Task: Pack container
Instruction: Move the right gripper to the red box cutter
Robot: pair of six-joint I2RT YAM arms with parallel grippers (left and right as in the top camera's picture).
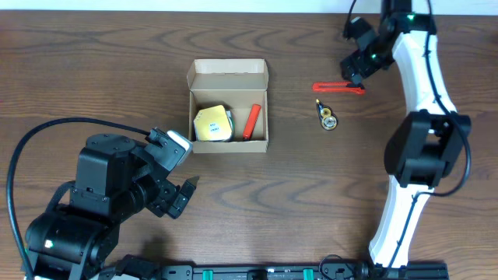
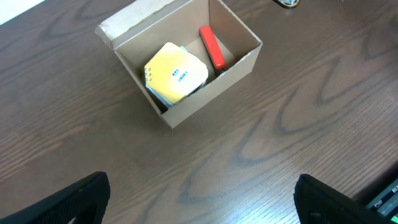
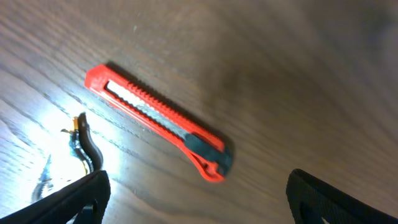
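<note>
While your right gripper [image 3: 199,193] hangs wide open over the cutter [image 3: 158,121] lying flat on the table [image 3: 298,62], your left gripper [image 2: 200,199] is spread just as wide, near the box [image 2: 205,102]. That box stands open left of centre, holding a yellow pack [image 2: 177,78] and a red stick [image 2: 212,47].

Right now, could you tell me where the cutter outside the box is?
Overhead, the cutter lies right of the box, close to the right fingers.
</note>
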